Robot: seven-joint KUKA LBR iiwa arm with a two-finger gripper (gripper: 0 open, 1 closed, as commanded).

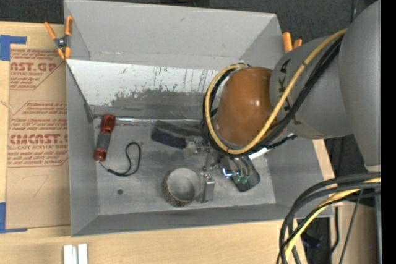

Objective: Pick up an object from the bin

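- The step in hand looks like the descent to a grasp: the gripper (207,185) is low over the floor of the bin (173,40), at about 5 o'clock from the floor's middle, under the arm's orange cover.
- Whether it is wide, narrow or closed on anything I cannot tell; the cover and cables hide most of it.
- The nearest thing is a round grey cup (181,187) at 6 o'clock, just beside the gripper at its 9 o'clock. I judge this to be the likely pick.
- The next move probably calls for straddling the cup's rim squarely, then closing and lifting straight up.
- A dark blue flat object (168,136) lies near the middle, at the gripper's 11 o'clock.
- A red-and-silver cylinder (104,138) with a black cord loop (127,161) lies at 9 o'clock, well apart.
- A green piece (245,180) sits at 4 o'clock; whether it is loose or part of the wrist is unclear.
- The near wall is close, leaving little room.
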